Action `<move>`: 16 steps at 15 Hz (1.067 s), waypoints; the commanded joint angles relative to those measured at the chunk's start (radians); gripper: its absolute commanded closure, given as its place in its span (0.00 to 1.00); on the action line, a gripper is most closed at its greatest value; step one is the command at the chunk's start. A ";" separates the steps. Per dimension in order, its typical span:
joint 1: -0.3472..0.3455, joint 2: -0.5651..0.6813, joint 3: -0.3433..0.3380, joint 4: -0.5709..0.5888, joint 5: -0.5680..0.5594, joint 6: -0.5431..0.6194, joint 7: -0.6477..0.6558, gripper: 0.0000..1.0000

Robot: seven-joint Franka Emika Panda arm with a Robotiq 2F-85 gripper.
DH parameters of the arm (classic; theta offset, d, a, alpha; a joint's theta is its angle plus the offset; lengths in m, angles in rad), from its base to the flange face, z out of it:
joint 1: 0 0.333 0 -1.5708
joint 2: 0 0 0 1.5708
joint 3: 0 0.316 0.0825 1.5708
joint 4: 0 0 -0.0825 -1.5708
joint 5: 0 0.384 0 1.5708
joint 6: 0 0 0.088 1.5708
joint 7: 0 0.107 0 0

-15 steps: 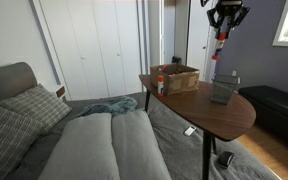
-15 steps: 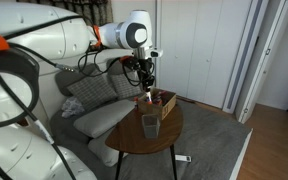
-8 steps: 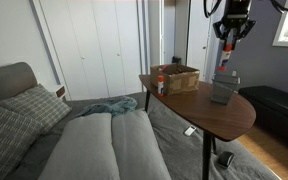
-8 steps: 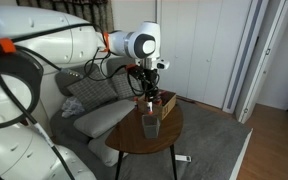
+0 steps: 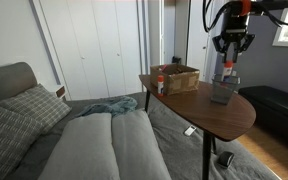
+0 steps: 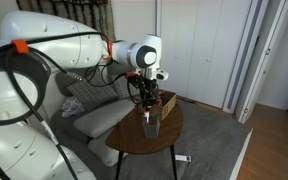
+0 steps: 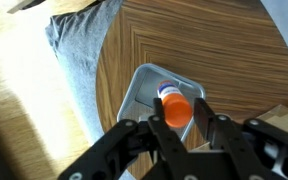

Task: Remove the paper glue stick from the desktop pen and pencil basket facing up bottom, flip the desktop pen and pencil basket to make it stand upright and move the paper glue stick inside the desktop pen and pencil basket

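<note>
The grey mesh pen basket (image 5: 223, 92) stands upright on the round wooden table (image 5: 194, 108), and it shows in both exterior views (image 6: 150, 126). My gripper (image 5: 229, 60) hangs straight above it, opening around the paper glue stick (image 5: 227, 69). The stick is vertical with its lower end at the basket's mouth (image 6: 148, 108). In the wrist view the orange cap (image 7: 176, 108) sits between my fingers (image 7: 184, 112), with the white body pointing down into the open basket (image 7: 134, 85).
A brown cardboard box (image 5: 177, 77) sits on the far part of the table, with a small red-topped container (image 5: 161, 84) beside it. The box also shows in an exterior view (image 6: 166, 102). A grey sofa (image 5: 84, 140) with cushions stands next to the table.
My gripper has come down and moved over the basket with the glue stick in it. The stick's lower end now reaches the basket's opening.
</note>
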 commanded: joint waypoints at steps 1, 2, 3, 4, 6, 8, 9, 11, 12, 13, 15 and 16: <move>-0.008 -0.011 0.006 -0.014 0.005 0.022 -0.016 0.31; -0.006 -0.014 0.008 -0.013 0.003 0.026 -0.018 0.23; -0.005 -0.017 0.010 -0.010 0.002 0.028 -0.019 0.16; -0.005 -0.020 0.012 -0.009 -0.001 0.032 -0.018 0.10; -0.004 -0.029 0.017 -0.003 -0.003 0.037 -0.016 0.01; -0.004 -0.044 0.025 0.006 -0.004 0.033 -0.003 0.00; -0.003 -0.053 0.027 0.010 -0.004 0.033 -0.003 0.00; -0.005 -0.070 0.036 0.018 -0.011 0.028 0.004 0.00; -0.005 -0.077 0.039 0.021 -0.011 0.026 0.004 0.00; -0.005 -0.084 0.042 0.025 -0.011 0.022 0.005 0.00; -0.007 -0.060 0.035 0.025 0.000 0.026 -0.007 0.00; -0.007 -0.060 0.035 0.025 0.000 0.026 -0.007 0.00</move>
